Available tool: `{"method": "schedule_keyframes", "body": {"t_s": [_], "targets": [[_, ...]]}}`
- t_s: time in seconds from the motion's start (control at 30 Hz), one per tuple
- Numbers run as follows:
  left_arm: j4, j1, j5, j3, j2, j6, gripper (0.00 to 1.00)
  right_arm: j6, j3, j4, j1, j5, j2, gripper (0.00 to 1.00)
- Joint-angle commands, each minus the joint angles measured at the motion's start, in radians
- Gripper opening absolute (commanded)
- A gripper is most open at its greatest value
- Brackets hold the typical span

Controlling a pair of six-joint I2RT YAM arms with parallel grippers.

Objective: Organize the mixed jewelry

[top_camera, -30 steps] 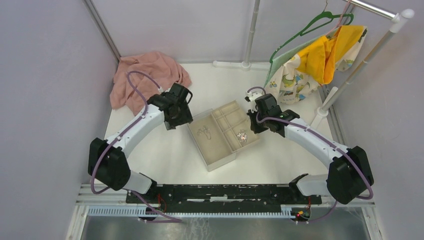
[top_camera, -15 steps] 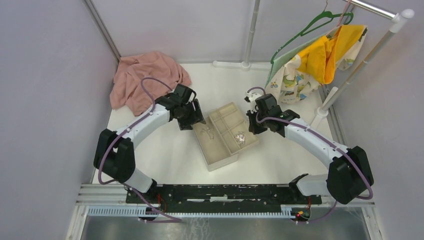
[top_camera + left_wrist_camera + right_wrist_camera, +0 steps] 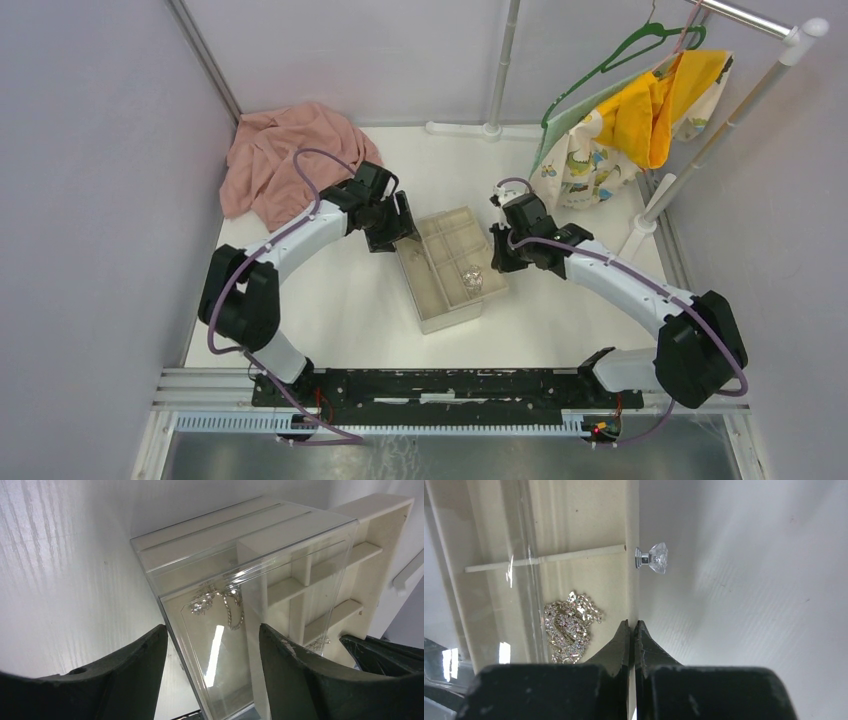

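Note:
The mixed jewelry lies in a beige compartment tray (image 3: 432, 300) inside a clear plastic box (image 3: 250, 545). One sparkling heap (image 3: 569, 627) (image 3: 472, 280) fills a right-hand compartment. A few chain pieces (image 3: 220, 605) lie under the clear lid. My left gripper (image 3: 212, 627) (image 3: 398, 228) is open, its jaws straddling the back left corner of the clear box, with nothing held. My right gripper (image 3: 633, 623) (image 3: 500, 252) is shut, its tips against the tray's right wall just below a crystal knob (image 3: 654, 557).
A pink cloth (image 3: 290, 150) is bunched at the back left. A rail at the back right carries a green hanger (image 3: 625, 50) and yellow and patterned fabric (image 3: 640, 110). A white pole base (image 3: 490, 128) stands at the back. Grey walls close in both sides.
My left gripper has swung right to the tray's back left corner. The tray has turned and shifted, now lying more square to the table. The right gripper moved slightly with it.

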State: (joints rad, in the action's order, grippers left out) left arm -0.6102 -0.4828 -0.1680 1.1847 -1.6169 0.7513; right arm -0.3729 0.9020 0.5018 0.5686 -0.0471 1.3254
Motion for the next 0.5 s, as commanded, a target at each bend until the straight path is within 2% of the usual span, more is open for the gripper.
{"method": "schedule_keyframes", "body": {"t_s": [0.0,0.37,0.4,0.43,0.47], "targets": [[0.053,-0.011,-0.065,0.038,-0.021,-0.036,0.72,-0.107,0.016,-0.123,0.048,-0.032,-0.007,0.0],[0.077,-0.015,-0.091,0.098,-0.068,-0.04,0.72,-0.199,0.038,-0.216,0.139,-0.07,0.046,0.0],[0.07,-0.014,-0.079,0.106,-0.07,-0.045,0.72,-0.195,0.042,-0.206,0.139,-0.06,0.048,0.07],[0.057,-0.015,-0.064,0.121,-0.072,-0.055,0.72,-0.185,0.054,-0.182,0.139,-0.035,0.047,0.19],[0.03,-0.014,-0.045,0.14,-0.074,-0.07,0.72,-0.172,0.068,-0.154,0.138,0.003,0.046,0.25]]}}
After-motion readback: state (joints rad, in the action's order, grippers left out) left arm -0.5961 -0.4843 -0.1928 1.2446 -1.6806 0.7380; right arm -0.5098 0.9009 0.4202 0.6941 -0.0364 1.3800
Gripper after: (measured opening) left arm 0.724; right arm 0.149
